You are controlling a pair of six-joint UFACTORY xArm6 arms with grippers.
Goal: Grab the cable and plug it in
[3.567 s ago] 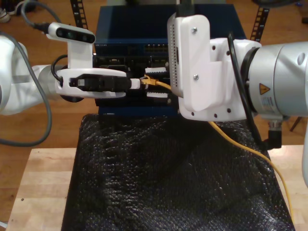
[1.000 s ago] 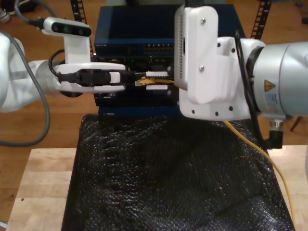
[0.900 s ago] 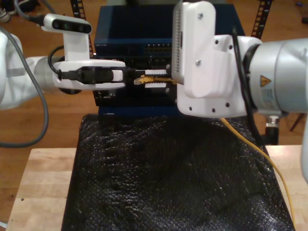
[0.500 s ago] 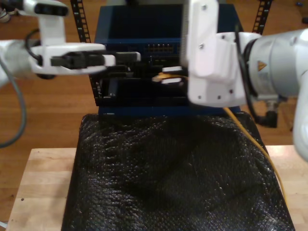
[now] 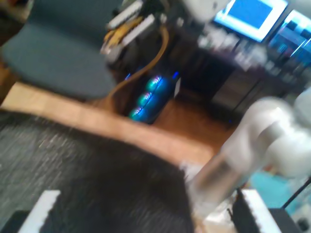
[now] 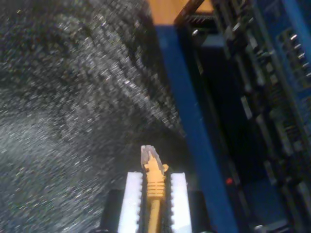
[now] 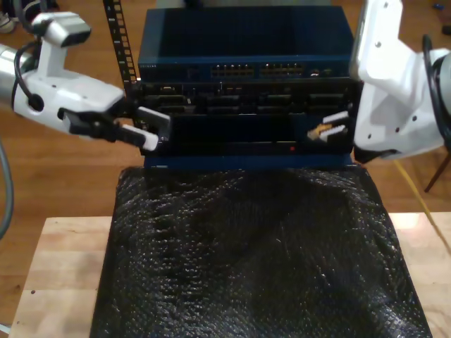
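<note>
light wooden table; black textured mat spread across its middle.

A padded mat is spread over a table in the exterior view's foreground, with the table's bare surface exposed on both sides of it. Behind the mat's far edge an equipment rack is stood, its front panel facing the camera. The first gripper is held before the rack at the exterior view's left, above the mat's far corner, jaws apart and nothing between them. The second gripper is positioned at the exterior view's right, just before the rack's front, and the cable is gripped between its pads, the plug projecting beyond the fingertips, apart from the rack.
</note>
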